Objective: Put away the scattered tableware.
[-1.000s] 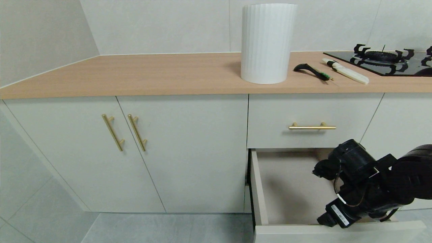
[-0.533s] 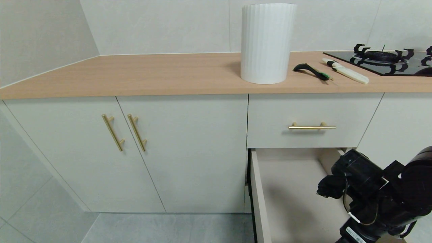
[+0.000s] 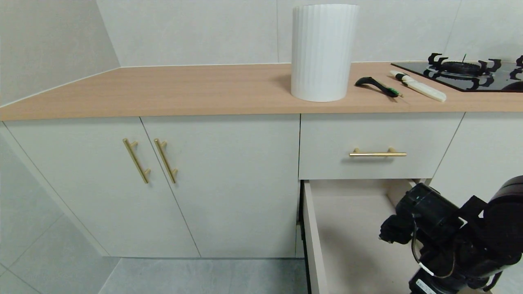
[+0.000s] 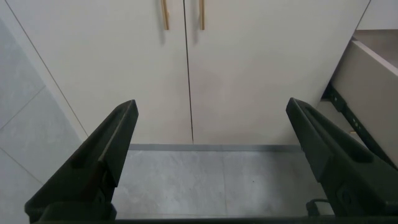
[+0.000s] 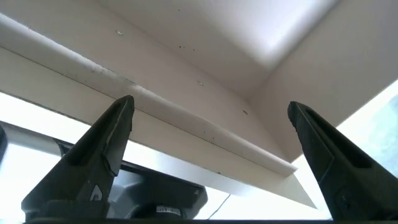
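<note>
Wooden countertop (image 3: 184, 87) carries the peeler (image 3: 378, 86) and pale knife (image 3: 417, 85) side by side near the hob (image 3: 461, 69), above the open drawer (image 3: 312, 228). Both look light, stiff and slick; I'd pinch each mid-handle. Left gripper (image 4: 211, 162) and right gripper (image 5: 208, 162) have fingers spread, holding nothing.

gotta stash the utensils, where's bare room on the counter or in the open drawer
Widest free patch: the light wooden countertop from the wall corner to the white ribbed container. The open pale drawer is bare left of the right arm. Crowded: black-handled peeler and white knife between container and black hob.
</note>
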